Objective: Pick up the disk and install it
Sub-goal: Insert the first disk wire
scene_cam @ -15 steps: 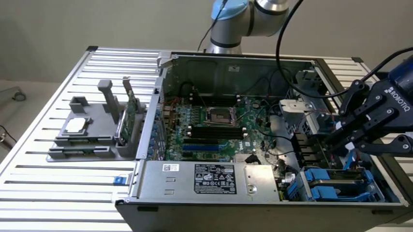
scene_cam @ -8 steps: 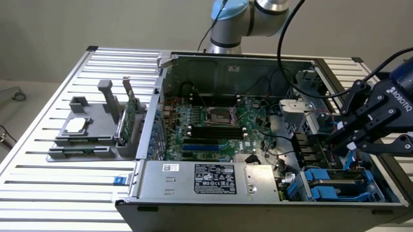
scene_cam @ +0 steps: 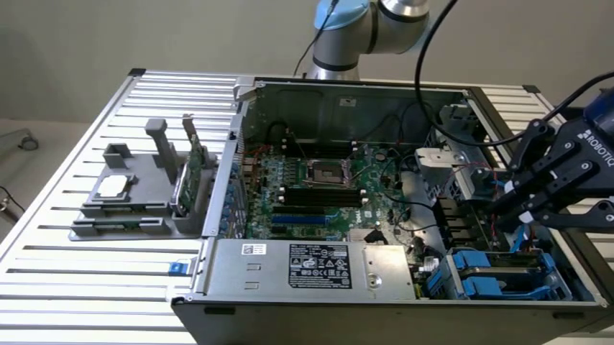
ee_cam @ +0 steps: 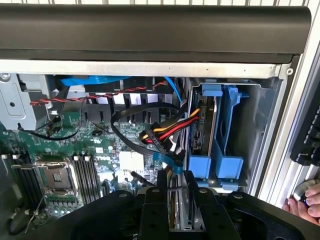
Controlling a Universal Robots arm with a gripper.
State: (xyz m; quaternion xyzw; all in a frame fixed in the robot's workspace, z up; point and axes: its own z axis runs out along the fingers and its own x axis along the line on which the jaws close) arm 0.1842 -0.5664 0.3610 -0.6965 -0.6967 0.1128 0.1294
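Observation:
My black gripper [scene_cam: 518, 215] hangs over the right end of the open computer case [scene_cam: 336, 93], just above the drive bay with blue carriers [scene_cam: 508, 277]. No disk sits between the fingers [ee_cam: 160, 200]. A strip of blue cable [scene_cam: 523, 241] shows below the gripper. In the wrist view the gripper [ee_cam: 176, 192] points at the bay [ee_cam: 220, 135], where blue carriers stand upright next to a dark drive [ee_cam: 204, 127].
Red, yellow and black cables [ee_cam: 165, 132] cross just beside the bay. The motherboard [scene_cam: 317, 187] fills the case floor. A grey fixture [scene_cam: 134, 194] on the slatted table holds a silver chip [scene_cam: 111, 188] and a green card [scene_cam: 192, 169]. A person's fingers [ee_cam: 305, 205] rest outside the case.

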